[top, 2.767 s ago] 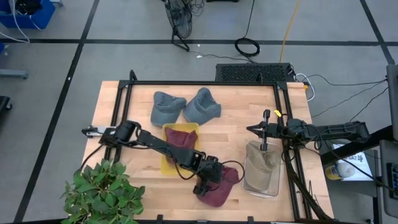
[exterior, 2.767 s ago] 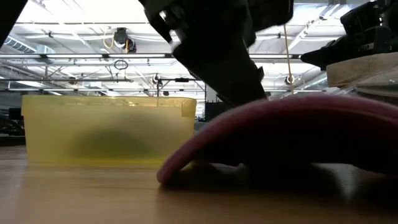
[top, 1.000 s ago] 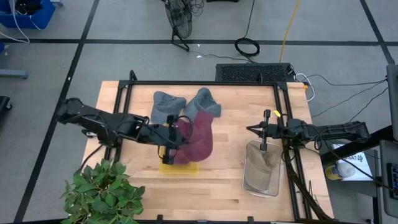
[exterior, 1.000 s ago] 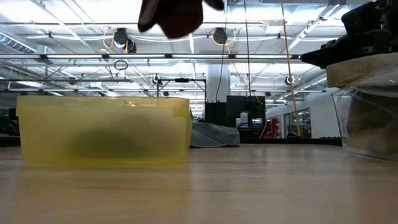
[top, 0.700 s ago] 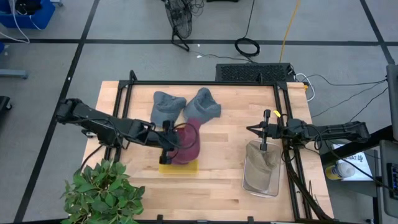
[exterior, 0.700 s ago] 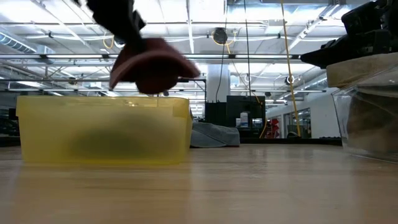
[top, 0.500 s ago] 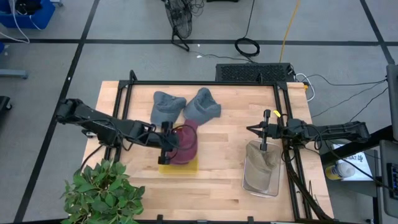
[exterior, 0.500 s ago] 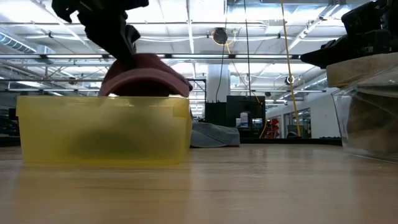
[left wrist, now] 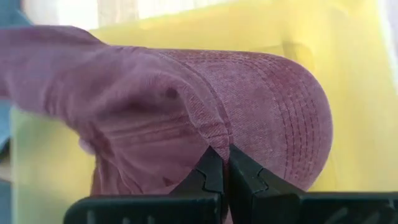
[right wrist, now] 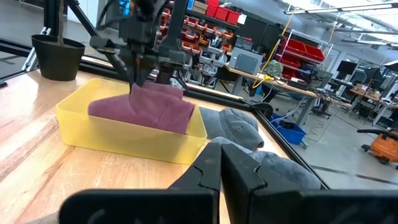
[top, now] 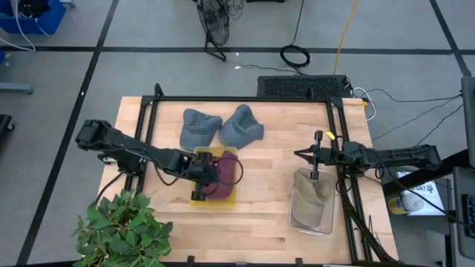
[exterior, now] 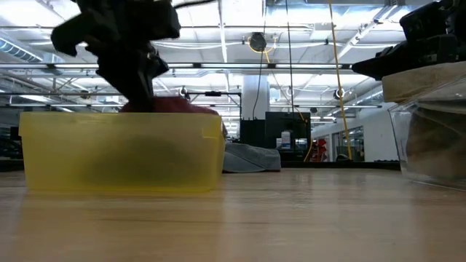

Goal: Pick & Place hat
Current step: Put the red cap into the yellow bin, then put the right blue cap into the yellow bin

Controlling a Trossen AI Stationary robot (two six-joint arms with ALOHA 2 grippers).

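A maroon hat (top: 224, 175) lies in the yellow bin (top: 232, 199) at the table's middle, and my left gripper (top: 208, 176) is shut on it. In the low view the hat's top (exterior: 191, 108) shows just above the bin's rim (exterior: 124, 116). Two grey hats (top: 199, 127) (top: 241, 126) lie on the wood behind the bin. At the right, my right gripper (top: 300, 154) hangs shut and holds nothing, by the far end of a clear container (top: 312, 211) with a tan hat in it. My left gripper pinches a fold of the maroon hat's cloth (left wrist: 208, 134) between its two fingertips (left wrist: 239, 165), beside the stitched brim. The fingers come from the table's left, slanting down into the bin. The hat rests inside the bin, its crown bulging up above the rim.
A potted green plant (top: 122, 222) stands at the table's near left corner. A black metal frame (top: 245, 99) runs around the work area. Bare wood lies between the bin and the clear container.
My left gripper has gone down and a little toward the table's near edge, staying shut on the maroon hat. The hat, a second ago hanging high above the bin, has come down into the yellow bin and now rests there.
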